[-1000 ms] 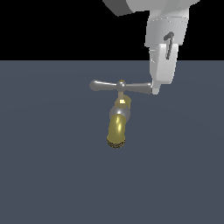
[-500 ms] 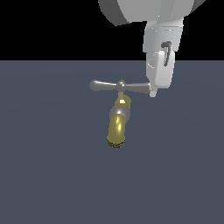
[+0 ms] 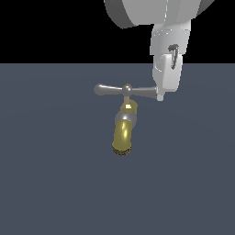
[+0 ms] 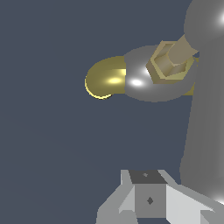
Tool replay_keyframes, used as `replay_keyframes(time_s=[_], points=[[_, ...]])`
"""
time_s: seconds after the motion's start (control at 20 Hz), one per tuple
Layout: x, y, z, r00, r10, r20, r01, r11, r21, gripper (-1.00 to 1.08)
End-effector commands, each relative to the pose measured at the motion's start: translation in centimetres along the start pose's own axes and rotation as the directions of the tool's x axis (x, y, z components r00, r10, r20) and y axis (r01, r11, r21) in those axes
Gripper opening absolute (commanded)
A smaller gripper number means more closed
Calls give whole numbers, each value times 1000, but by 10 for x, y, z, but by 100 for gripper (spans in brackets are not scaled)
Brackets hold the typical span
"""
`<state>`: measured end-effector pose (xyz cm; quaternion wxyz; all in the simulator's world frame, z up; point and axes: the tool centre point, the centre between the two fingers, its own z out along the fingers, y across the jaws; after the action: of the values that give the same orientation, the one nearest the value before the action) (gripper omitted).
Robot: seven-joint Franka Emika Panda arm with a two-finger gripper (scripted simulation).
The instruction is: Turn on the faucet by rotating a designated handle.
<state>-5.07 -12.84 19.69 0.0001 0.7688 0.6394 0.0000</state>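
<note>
Exterior view: a small faucet [image 3: 123, 126] stands near the middle of a flat dark grey-blue surface [image 3: 50, 183], its brass-gold spout curving down toward the camera and ending in a dotted tip. On top sits the handle [image 3: 126, 90], a slim silver-grey crossbar lying level, with one rounded end toward the exterior view's left and the other toward the exterior view's right. The white pincer [image 3: 160, 95] hangs from above at that right-hand end, its lower tip touching or just beside the bulb; from here the fingers overlap, so whether they are parted or closed cannot be told, and nothing appears to be clasped. Wrist view: the camera looks past the pincer's own grey-and-white base at the faucet's silver collar, a brass hex nut and the gold spout [image 4: 105, 78], while a thick blurred grey shape — probably the crossbar seen very close — runs down one side of the picture. The fingertips are shown here at the bottom. Judged from this, the step in hand is pushing the bar's end round its stem — best done by keeping contact out at the bulb, where leverage is greatest, pushing sideways along the arc rather than downward, and following the curve so the tip does not slide off the rounded end
</note>
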Motion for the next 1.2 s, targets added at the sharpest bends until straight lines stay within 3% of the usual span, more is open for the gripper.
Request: replay_keyframes(time_s=[0.0,1.15], points=[[-1,7,0,1000,0,0,0,1000,0,-100],[-7,70,0,1000,0,0,0,1000,0,-100]])
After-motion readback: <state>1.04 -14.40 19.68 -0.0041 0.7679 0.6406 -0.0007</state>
